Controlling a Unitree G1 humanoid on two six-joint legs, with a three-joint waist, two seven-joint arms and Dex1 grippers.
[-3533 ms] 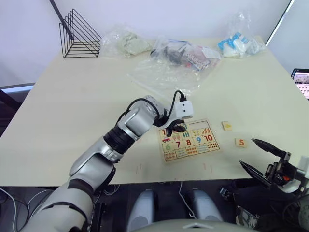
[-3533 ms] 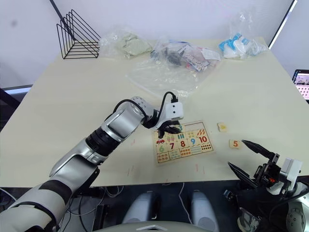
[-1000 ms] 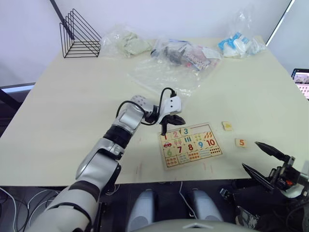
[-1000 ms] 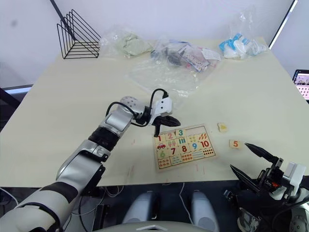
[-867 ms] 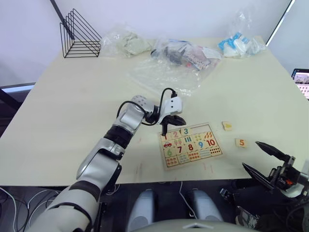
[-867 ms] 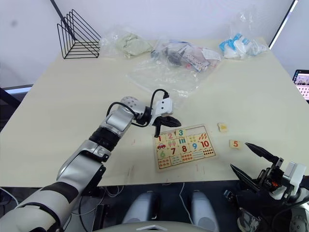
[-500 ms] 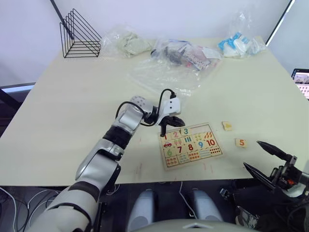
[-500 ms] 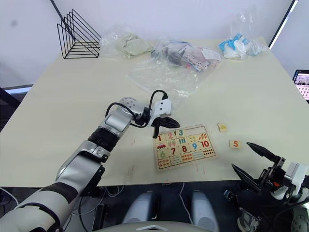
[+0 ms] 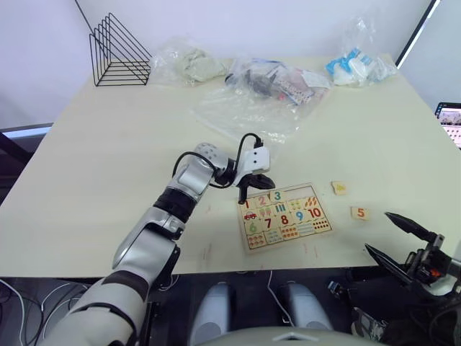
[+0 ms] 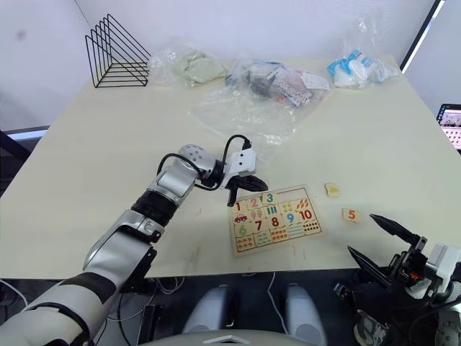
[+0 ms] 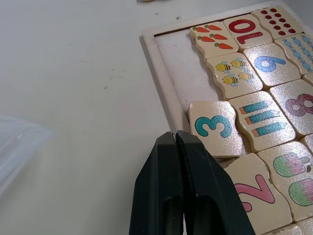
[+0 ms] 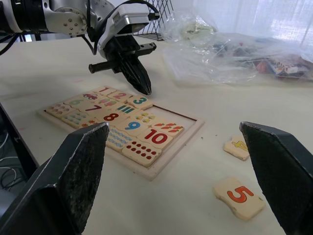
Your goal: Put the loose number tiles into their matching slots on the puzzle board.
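Note:
The puzzle board (image 9: 287, 229) lies near the table's front edge. Tiles 1, 2 and 3 (image 11: 215, 127) sit in its top row, and bare slots (image 11: 182, 66) follow the 3. My left gripper (image 11: 176, 134) is shut with nothing in it, its tips at the board's far edge right beside the 3. Two loose number tiles lie to the right of the board: a yellow-marked one (image 9: 338, 187) and an orange 5 (image 9: 359, 213). My right gripper (image 9: 377, 231) hangs open off the table's front edge, just right of the 5.
Clear plastic bags (image 9: 248, 108) spread across the table's far middle. Another bag with blue items (image 9: 356, 66) lies at the far right. A black wire rack (image 9: 119, 54) stands at the far left. A lit screen (image 9: 450, 119) shows past the right edge.
My left gripper has closed at the board's far edge, leaving the 3 in place. My right gripper has shifted slightly right.

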